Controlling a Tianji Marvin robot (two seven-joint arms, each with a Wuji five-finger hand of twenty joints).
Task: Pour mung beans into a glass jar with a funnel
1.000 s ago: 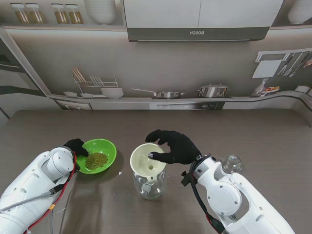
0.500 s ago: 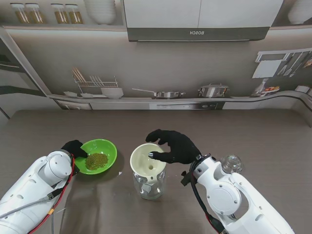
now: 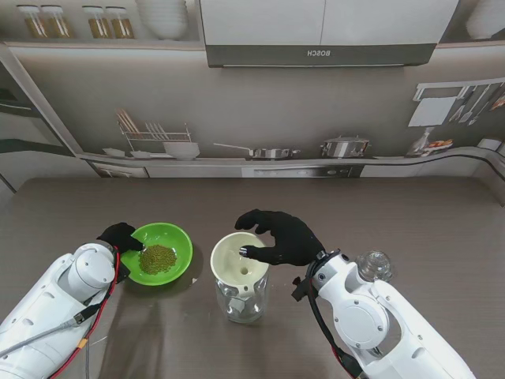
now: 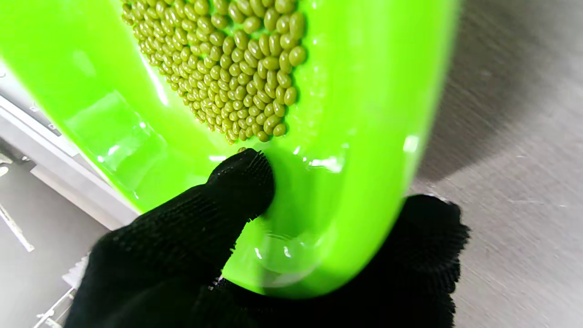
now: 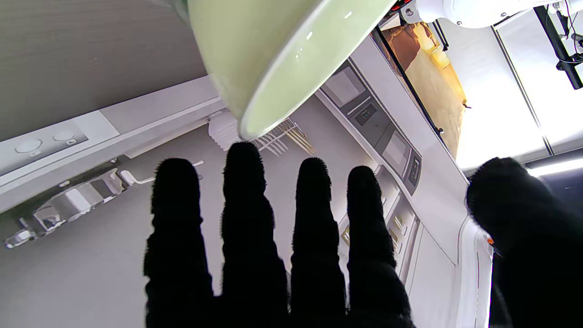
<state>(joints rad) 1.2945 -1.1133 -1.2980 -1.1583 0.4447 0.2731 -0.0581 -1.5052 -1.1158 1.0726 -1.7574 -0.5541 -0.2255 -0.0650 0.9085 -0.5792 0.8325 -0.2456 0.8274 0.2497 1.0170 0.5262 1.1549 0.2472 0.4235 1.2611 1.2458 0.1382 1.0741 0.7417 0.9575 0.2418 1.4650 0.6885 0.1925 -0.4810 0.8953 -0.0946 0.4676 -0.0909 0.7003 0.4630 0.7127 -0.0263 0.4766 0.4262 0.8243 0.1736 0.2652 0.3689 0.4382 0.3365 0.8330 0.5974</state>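
Table [image 3: 379, 213] with glass stopper [image 3: 373, 264] nearby

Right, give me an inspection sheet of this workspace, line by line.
Surface: grey-brown table, bare around the work.
Job's things: green bowl holding mung beans; pale funnel seated in the glass jar.
Clutter: glass stopper by the right arm.
Hands: left hand pinching the bowl's rim, thumb inside; right hand open beside the funnel, contact unclear.
Cables: red cable along the left arm.
Surroundings: printed kitchen backdrop.
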